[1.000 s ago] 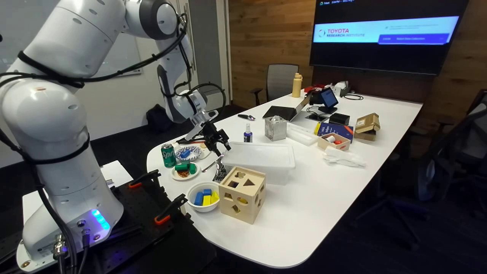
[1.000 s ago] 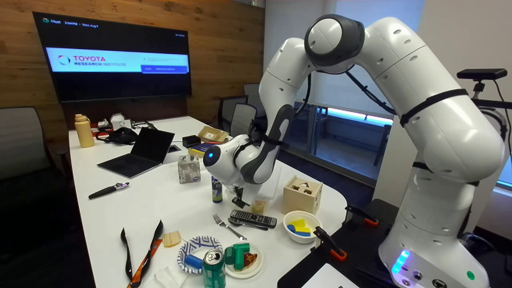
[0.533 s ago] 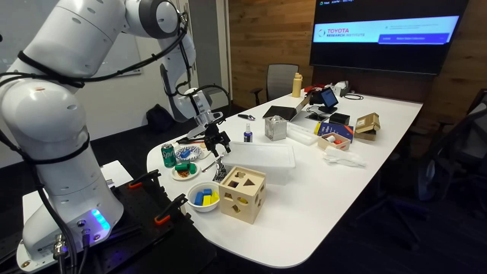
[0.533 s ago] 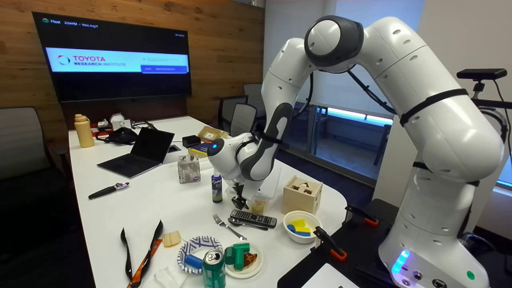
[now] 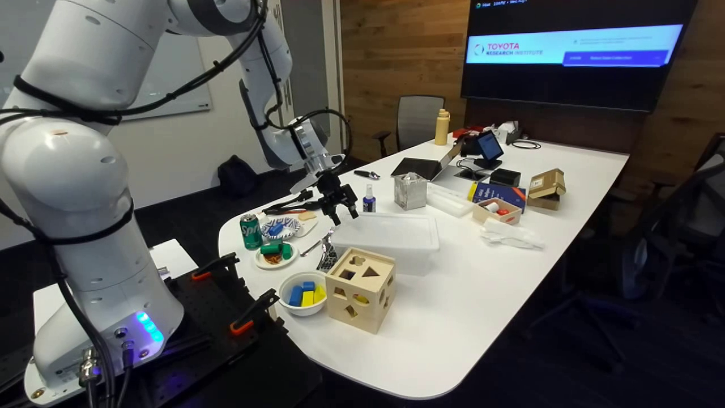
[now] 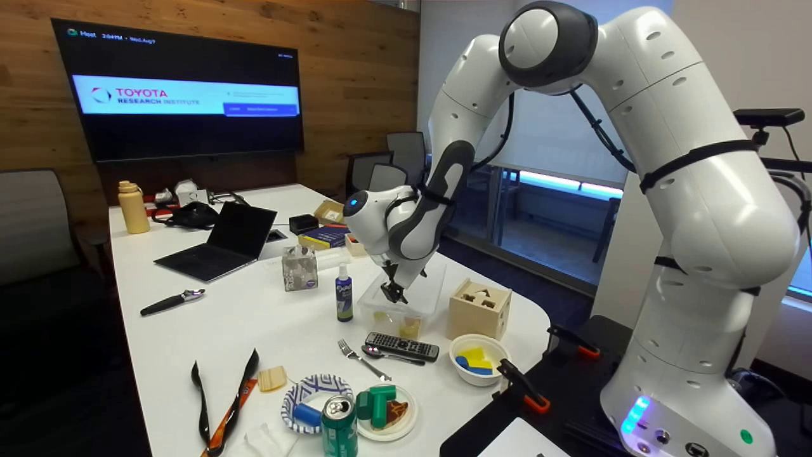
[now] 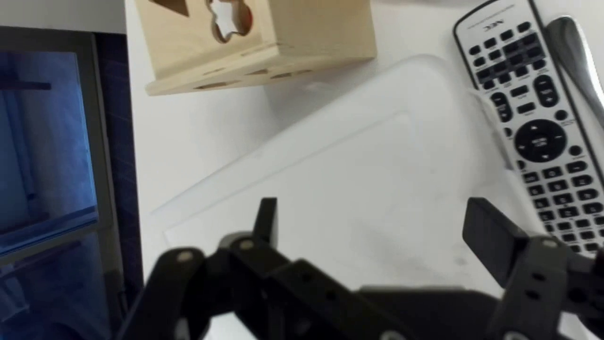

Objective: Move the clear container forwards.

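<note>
The tool [image 7: 379, 229] is black, the patterned plate [image 6: 320, 383] blue-and-white.

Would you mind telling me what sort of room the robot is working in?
Most likely an office meeting room: a wall-mounted screen reads "Toyota Research Institute", and office chairs stand along both sides of a long white table.

The arm [image 6: 468, 95] was glossy white and rounded, dotted with grey dimples [image 6: 667, 55] and belted with black straps [image 5: 85, 242]. A black cable [image 5: 217, 69] ran across the upper left of an exterior view, above a shoulder [image 5: 62, 175] marked by a reddish scuff [image 5: 59, 132]. The elbow [image 6: 576, 44], near the top of an exterior view, was dark grey around a white disc [image 6: 531, 38]. Blue lights [image 5: 149, 326] glowed on the base [image 5: 107, 306] at lower left, beside round sockets [image 5: 120, 332]; a green sticker [image 6: 746, 437] sat at lower right in an exterior view. The gripper [image 7: 375, 219] was black, with pale screws [image 7: 246, 244] and plain dark pads [image 7: 493, 241].
</note>
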{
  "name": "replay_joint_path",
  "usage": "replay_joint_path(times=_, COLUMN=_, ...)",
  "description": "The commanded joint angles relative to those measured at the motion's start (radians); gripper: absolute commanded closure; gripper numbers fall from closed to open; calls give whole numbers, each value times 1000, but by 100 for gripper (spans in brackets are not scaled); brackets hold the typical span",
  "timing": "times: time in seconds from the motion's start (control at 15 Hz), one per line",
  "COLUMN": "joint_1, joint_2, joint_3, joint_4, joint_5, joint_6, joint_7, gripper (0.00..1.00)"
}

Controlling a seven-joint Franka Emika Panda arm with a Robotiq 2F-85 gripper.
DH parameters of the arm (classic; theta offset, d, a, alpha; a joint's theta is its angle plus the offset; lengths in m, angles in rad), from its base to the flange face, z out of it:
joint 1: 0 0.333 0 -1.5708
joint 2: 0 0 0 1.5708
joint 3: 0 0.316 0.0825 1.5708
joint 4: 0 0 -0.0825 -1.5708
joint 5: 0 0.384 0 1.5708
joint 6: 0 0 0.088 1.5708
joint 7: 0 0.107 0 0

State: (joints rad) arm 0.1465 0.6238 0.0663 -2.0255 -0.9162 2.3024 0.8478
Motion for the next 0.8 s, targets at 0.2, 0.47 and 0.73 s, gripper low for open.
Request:
replay_joint_path(times=0.2, joint_1=33, joint_2=-14, joint_3=-108, joint_4=-27, joint_5=-15, joint_6=-59, joint_7=26, gripper=0)
replay_joint_path(times=0.47, joint_1=37, joint_2=12, joint_3=-131, joint_4=-13, joint_5=-28, joint_6=-105, joint_7=34, gripper=0)
replay_joint_path(times=0.73, joint_1=30, joint_2=33, joint_3=-150, joint_4=9, joint_5=-37, joint_6=-153, joint_7=46, gripper=0)
